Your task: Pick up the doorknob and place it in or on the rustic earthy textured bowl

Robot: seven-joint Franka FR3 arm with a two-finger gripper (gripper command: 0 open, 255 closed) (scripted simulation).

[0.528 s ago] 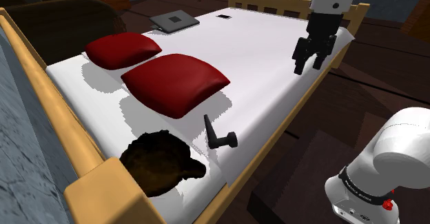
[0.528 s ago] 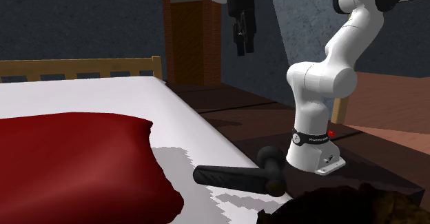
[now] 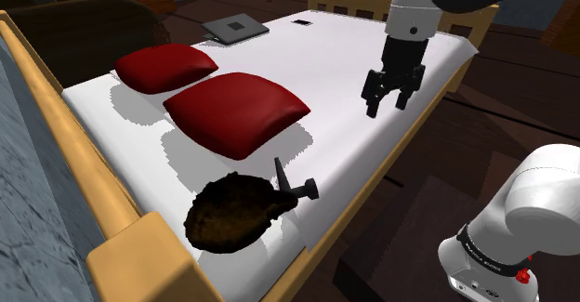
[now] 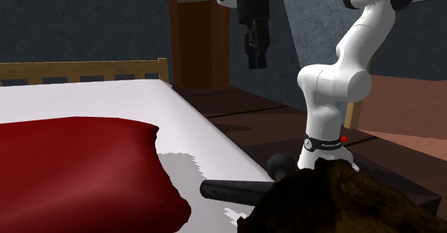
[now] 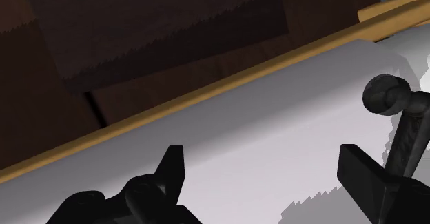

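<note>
Sitting at near corner of bed: dark brown bowl, black doorknob right against it, close to side edge. Beyond, bare white sheet. Farther, gripper above sheet by same edge, fingers apart, empty. Red pillows close together

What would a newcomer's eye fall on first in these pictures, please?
Two dark red pillows on the white bed stand out first, at the shoulder view's middle left. Next comes the rough dark brown bowl at the bed's near corner, a black doorknob lying beside it. The open black gripper hangs above the bed, farther right.
</note>
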